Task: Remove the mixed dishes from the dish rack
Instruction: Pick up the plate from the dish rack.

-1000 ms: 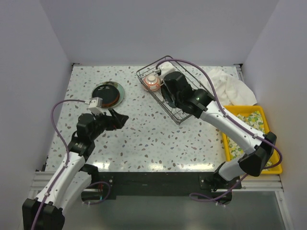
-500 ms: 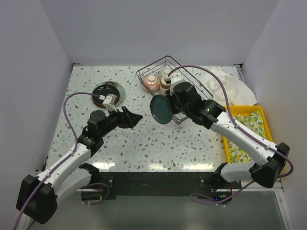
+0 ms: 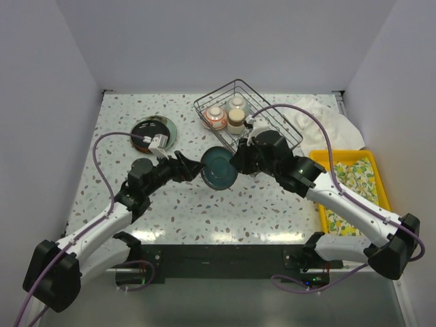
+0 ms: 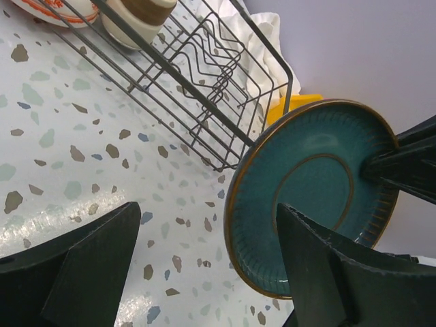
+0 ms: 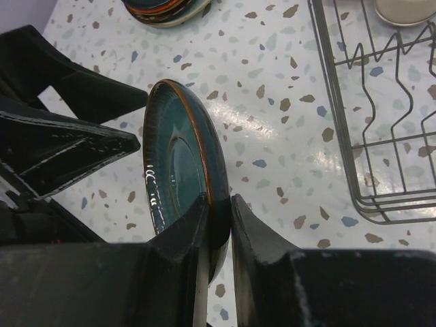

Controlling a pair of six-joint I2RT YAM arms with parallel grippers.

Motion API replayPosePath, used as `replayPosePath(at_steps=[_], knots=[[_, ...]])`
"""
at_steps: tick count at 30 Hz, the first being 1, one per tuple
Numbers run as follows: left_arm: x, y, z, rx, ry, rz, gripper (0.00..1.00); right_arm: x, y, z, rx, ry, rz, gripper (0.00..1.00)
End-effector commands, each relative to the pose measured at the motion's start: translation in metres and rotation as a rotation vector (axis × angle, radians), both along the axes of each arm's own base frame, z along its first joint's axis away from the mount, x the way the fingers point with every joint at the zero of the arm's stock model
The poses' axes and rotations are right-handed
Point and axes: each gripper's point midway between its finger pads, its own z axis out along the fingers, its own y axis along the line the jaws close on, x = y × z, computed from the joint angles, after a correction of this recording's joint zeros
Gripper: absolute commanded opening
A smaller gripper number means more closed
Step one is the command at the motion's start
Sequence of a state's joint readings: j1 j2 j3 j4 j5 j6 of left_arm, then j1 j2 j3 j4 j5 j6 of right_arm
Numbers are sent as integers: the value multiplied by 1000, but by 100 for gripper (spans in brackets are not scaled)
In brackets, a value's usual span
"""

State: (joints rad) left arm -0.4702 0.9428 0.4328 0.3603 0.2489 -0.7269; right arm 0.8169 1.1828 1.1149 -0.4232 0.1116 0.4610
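My right gripper (image 5: 218,208) is clamped on the rim of the teal plate (image 5: 178,170), one finger on each face, and the plate stands on edge in the air above the speckled table (image 3: 204,211), about midway between my two arms. My left gripper (image 4: 208,208) faces it from the other side with its jaws spread wide; from the left wrist view one finger (image 4: 327,272) crosses in front of the plate's ringed face, but I cannot tell whether it touches the plate. Off to my near right the yellow tray (image 3: 371,160) sits at the table's edge. Further out on the left, a stack of plates (image 3: 153,133) lies flat on the table, a dark one on top. Further out on the right stands the dish rack (image 3: 269,124), set at an angle, its wavy dividers bare along the end nearest me. At its far end a red-patterned bowl (image 3: 215,118) and a cream and brown cup (image 3: 236,118) sit just beside each other, with another pale cup behind them. A white cloth (image 3: 327,122) lies crumpled just beyond the rack's right side.
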Motion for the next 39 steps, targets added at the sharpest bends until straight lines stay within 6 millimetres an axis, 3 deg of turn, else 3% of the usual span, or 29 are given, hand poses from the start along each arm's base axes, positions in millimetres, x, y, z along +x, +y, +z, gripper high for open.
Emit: replayPosePath(at_steps=[1, 5, 14, 19, 27, 33, 37, 39], knots=[[-4, -7, -1, -86, 18, -8, 85, 2, 16, 43, 233, -49, -6, 0], [-12, -9, -12, -141, 61, -23, 78, 0, 19, 43, 284, -25, -11, 0], [-24, -20, -14, -215, 103, -76, 62, 0, 13, 36, 352, 11, -47, 0], [-32, -25, -21, -246, 148, -96, 58, 2, 9, 31, 374, 24, -67, 0], [-39, -34, -17, -309, 169, -129, 43, 3, 5, 23, 411, 52, -94, 0], [-43, -35, -5, -377, 164, -143, 25, 4, 1, 15, 434, 69, -119, 0], [-42, -34, 2, -404, 157, -135, 5, 3, -5, 11, 440, 75, -136, 0], [-41, -31, 6, -420, 151, -120, 0, 4, -8, 7, 434, 76, -149, 0]])
